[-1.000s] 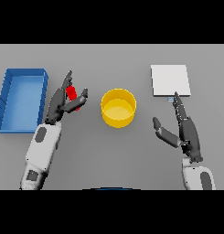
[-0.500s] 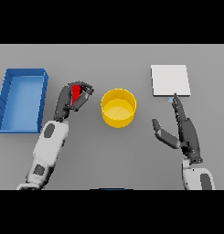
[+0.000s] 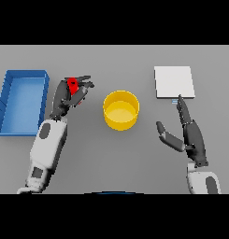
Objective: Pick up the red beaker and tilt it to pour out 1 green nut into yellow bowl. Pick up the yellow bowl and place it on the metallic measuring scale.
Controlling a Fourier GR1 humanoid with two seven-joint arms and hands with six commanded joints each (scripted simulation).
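Note:
My left hand [image 3: 69, 95] has its fingers curled round the small red beaker [image 3: 73, 84], held to the left of the yellow bowl [image 3: 121, 109] and a short way from its rim. The bowl stands near the table's middle; I cannot make out anything inside it. The metallic measuring scale [image 3: 174, 82], a pale square plate, lies at the back right. My right hand [image 3: 190, 135] hovers open in front of the scale, to the right of the bowl, with fingers straight and the thumb spread toward the bowl.
A blue rectangular bin [image 3: 21, 101] sits at the left edge of the table, just beyond my left arm.
My left hand has moved slightly forward with the red beaker, and the arm has turned. The right hand has hardly shifted.

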